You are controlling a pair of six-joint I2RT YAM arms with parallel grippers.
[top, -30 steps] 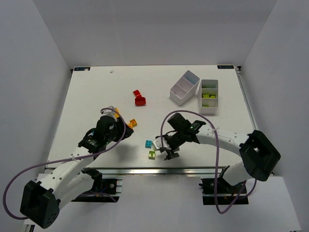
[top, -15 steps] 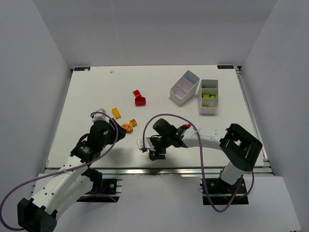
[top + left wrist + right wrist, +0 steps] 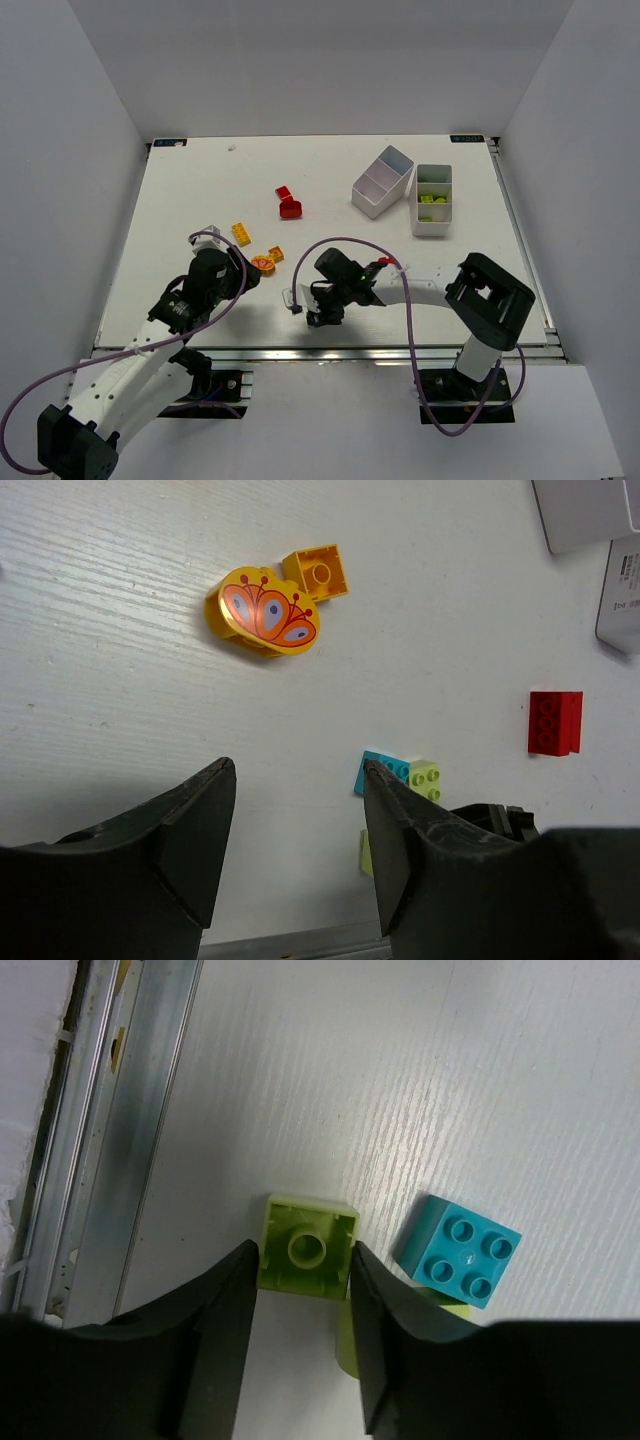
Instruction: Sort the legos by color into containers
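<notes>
The white surface (image 3: 200, 190) ends in a metal rail (image 3: 110, 1140) at its near edge, & the brick in play lies close to that rail, so a sideways shove could send it over. The two containers sit far right, well apart from the action. The right-hand container (image 3: 431, 229) has lime pieces in its compartments and the left-hand container (image 3: 383, 180) looks bare. That means a long carry, & a weak hold could drop the brick on the way or land it in the wrong compartment. The right gripper (image 3: 303, 1270) is down at the near middle w/ its fingers (image 3: 215, 1320) either side of a lime brick (image 3: 306, 1246), which rests hollow side up on the surface. The tips look to be against its walls, but I can't tell whether the pinch is made. Walls are smooth & the bite shallow, so it may twist out on lift. The left gripper (image 3: 298, 772) hovers near left, fingers apart w/ nothing btw them; a clash seems unlikely. A second lime brick (image 3: 343, 1348) & a cyan brick (image 3: 462, 1250) lie just beyond the target on its far side. The far-side finger is right by that lime one & could drag it along.
</notes>
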